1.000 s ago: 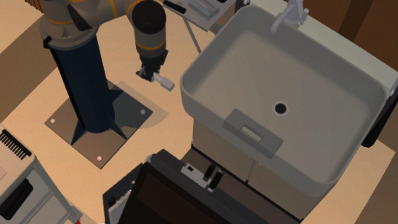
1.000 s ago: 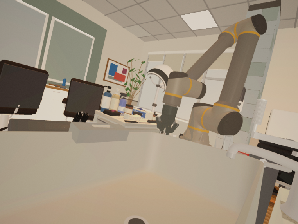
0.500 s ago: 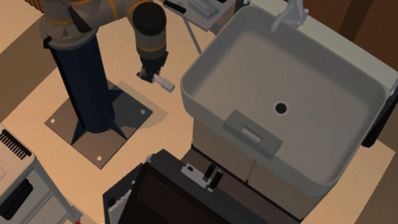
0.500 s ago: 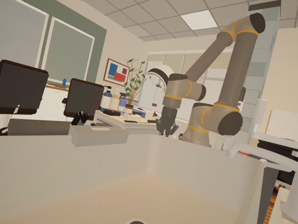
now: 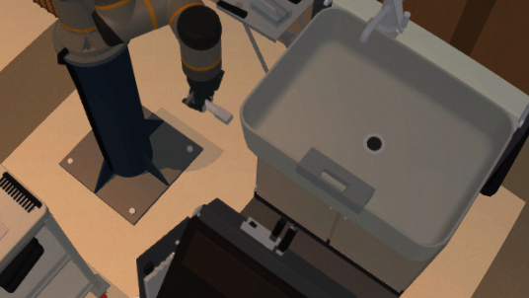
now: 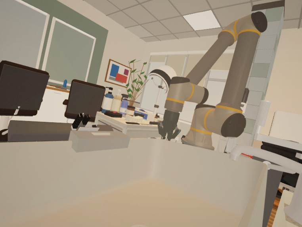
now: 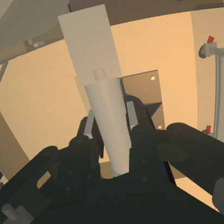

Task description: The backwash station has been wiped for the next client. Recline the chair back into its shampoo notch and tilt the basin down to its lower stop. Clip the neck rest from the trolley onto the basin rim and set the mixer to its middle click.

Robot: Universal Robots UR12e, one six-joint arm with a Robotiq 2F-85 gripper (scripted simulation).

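Note:
A pale lever handle juts out just left of the basin's left rim, and it sits gripped in my closed gripper. The handle is a tapered cylinder ending in a flat paddle that points toward the basin. A grey neck-rest mount sits on the basin's near rim, above the dark chair back. The mixer tap stands at the basin's far corner.
The basin's left wall is right beside my wrist. My pedestal stands on its floor plate to the left. A trolley with bottles is behind me. A drawer cabinet sits at lower left.

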